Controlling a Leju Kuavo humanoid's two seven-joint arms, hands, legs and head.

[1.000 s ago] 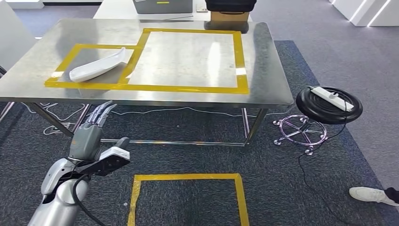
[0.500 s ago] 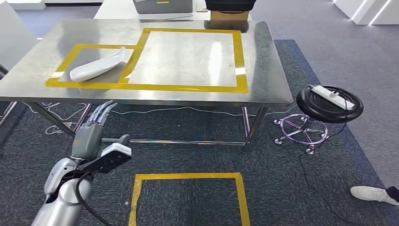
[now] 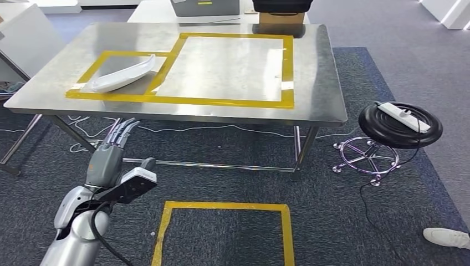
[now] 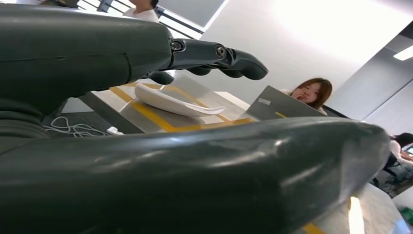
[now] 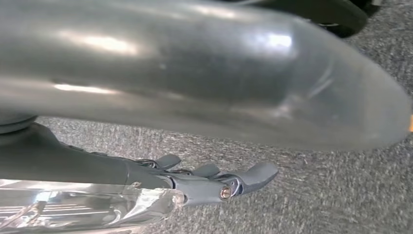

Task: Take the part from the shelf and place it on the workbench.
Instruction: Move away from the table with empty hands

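The white curved part lies inside the small yellow-taped rectangle at the left of the steel workbench. In the left wrist view the part lies on the bench beyond my fingers. My left hand hangs below the bench's front edge, to the near side of the part, fingers straight and apart, holding nothing. My right hand is stretched out over the grey carpet with nothing in it.
A black round stool carrying a white power strip stands right of the bench. A yellow taped square marks the carpet in front. Cables trail under the bench. A person's shoe is at the lower right. A person sits behind a grey bin.
The whole picture has shifted a little to the right and tilted, so the camera has moved. The part keeps its place on the bench and my left hand keeps its pose.
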